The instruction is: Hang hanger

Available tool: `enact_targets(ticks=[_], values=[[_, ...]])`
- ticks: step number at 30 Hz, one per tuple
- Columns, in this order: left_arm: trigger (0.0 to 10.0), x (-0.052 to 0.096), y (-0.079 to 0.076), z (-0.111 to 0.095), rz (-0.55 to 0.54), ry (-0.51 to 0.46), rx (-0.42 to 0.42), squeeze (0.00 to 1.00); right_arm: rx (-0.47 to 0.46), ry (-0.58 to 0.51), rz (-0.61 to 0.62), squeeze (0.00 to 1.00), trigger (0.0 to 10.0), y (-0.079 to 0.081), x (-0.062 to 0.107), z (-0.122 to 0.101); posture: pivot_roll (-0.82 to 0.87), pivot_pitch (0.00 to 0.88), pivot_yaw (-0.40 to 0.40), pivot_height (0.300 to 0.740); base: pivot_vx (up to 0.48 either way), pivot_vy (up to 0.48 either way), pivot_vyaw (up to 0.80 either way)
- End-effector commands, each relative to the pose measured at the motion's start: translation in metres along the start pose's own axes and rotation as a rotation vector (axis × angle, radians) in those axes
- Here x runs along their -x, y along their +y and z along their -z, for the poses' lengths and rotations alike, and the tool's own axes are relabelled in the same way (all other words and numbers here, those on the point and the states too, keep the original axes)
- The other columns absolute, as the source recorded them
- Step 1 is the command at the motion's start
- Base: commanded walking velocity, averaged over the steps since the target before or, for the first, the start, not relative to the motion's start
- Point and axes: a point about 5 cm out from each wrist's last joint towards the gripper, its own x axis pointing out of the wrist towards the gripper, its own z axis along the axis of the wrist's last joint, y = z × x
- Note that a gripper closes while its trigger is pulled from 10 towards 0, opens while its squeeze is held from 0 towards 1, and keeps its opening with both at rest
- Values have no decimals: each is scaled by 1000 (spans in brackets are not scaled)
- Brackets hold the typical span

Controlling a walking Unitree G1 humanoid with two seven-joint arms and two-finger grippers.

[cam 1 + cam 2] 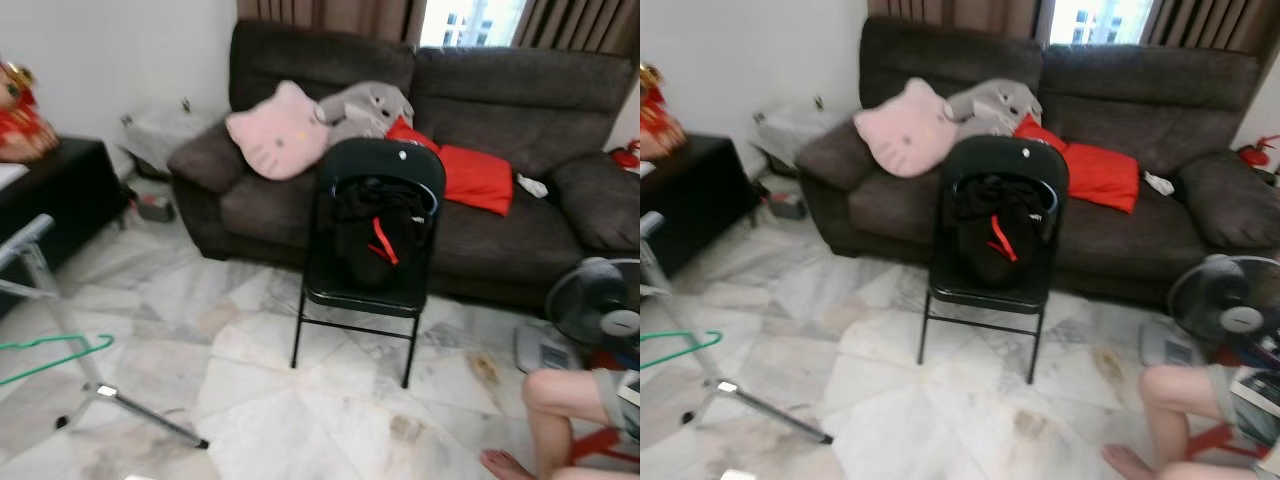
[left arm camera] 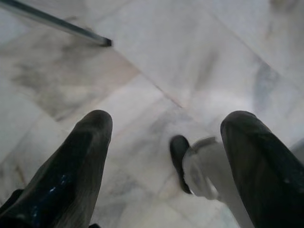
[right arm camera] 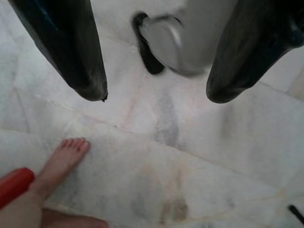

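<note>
- Left gripper (image 2: 166, 128): its two black fingers (image 2: 80, 161) are spread wide with nothing between them, and hang above the marble floor (image 2: 199, 61); the robot's own foot (image 2: 183, 159) shows between them.
- Right gripper (image 3: 156, 92): fingers (image 3: 71, 52) likewise spread and empty, pointing down at the floor, with a person's bare foot (image 3: 64, 159) on the tiles just beyond them.
- Green hanger (image 1: 55, 352): at the left edge of the scene, low beside the metal rack (image 1: 60, 330); whether it hangs from the rack or lies on the floor cannot be told.
- Black folding chair (image 1: 370, 260): stands mid-floor in front of the dark sofa (image 1: 480, 110), carrying dark clothing with a red strap (image 1: 378, 235).
- Sofa load: pink cat-face cushion (image 1: 275, 130), grey plush toy (image 1: 365, 105), red cushion (image 1: 470, 175).
- Right edge of floor: a fan (image 1: 600, 315) and a seated person's bent leg (image 1: 555, 415).
</note>
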Motion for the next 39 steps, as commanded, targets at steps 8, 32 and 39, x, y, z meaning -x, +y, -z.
enact_targets(ticks=[8,32,39], values=[[10000,-3,-4,1,-2,25,11,0,-3,-15,22,0,10000,-8,0,-5,-56,0,11,740,270,0,0],[10000,0,-4,11,-15,78,22,0,-3,-20,15,0,10000,-3,-1,-6,-60,0,11,740,270,0,0],[10000,0,-5,13,-15,87,20,0,-3,-19,15,0,10000,-3,-1,-6,-62,0,13,740,269,0,0]])
